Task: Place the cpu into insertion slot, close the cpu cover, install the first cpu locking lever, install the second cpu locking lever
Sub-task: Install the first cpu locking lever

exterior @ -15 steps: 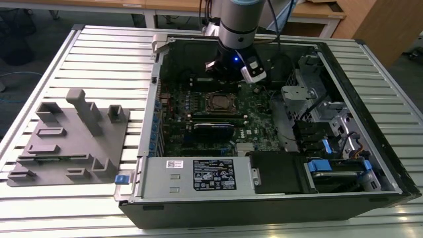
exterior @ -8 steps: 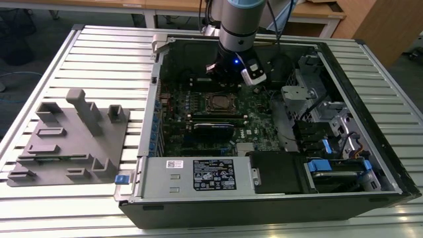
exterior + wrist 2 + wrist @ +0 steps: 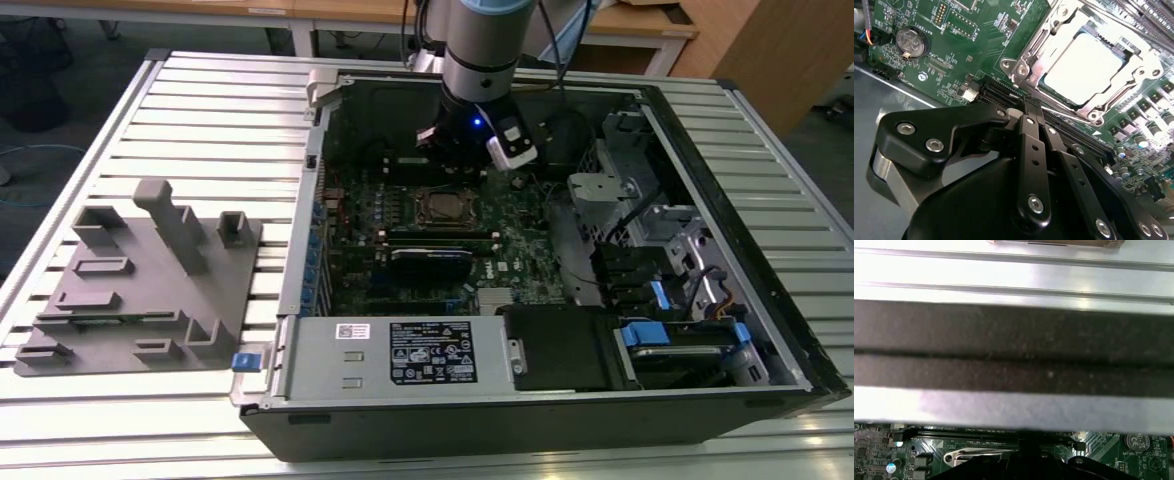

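Near the slatted metal worktop's (image 3: 160,100) far edge in the exterior view, black fingers (image 3: 454,162) reach down inside the open black computer case (image 3: 747,390). The square silver-rimmed insertion slot (image 3: 419,208) on the green motherboard (image 3: 514,240) lies just nearward of them, toward the labelled grey power supply box (image 3: 400,350).

In the second wrist view the fingers (image 3: 1030,125) look closed together with nothing seen between them. Their tips sit by the long black card slot (image 3: 1074,131), just beside the socket. The small square silver-grey cpu (image 3: 1081,67) is seated there, and the thin silver cpu cover (image 3: 1035,50) appears to lie flat around it. The levers can be made out.

In the first wrist view the case's dark wall (image 3: 1014,350) sits above a strip of board, with silver socket metal (image 3: 966,456) beside the dark fingers (image 3: 1029,462).
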`<state>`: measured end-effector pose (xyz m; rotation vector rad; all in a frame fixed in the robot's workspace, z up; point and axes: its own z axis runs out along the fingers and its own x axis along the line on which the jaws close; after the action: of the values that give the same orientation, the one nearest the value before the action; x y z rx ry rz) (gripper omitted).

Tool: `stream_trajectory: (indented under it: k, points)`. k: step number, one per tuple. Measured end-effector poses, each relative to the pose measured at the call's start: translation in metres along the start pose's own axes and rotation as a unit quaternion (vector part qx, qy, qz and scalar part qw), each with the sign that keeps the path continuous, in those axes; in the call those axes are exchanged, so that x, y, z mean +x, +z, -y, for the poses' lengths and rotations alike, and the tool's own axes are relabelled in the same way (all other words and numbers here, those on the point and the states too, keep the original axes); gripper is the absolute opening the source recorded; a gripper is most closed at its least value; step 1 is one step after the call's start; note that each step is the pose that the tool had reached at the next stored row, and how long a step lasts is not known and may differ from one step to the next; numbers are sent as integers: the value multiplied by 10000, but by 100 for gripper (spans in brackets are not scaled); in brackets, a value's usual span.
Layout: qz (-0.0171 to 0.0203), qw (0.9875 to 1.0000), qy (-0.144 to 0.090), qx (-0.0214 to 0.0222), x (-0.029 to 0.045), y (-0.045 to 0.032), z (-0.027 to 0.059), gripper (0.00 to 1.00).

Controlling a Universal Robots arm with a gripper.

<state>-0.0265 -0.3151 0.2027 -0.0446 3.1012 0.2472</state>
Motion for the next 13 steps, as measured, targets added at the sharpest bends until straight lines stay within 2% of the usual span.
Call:
stream_trajectory:
  k: [9,13]
  points:
    - [0,10000,0,0,-1,6,-28,10]
    - [-1,10000,1,40,-1,11,-27,10]
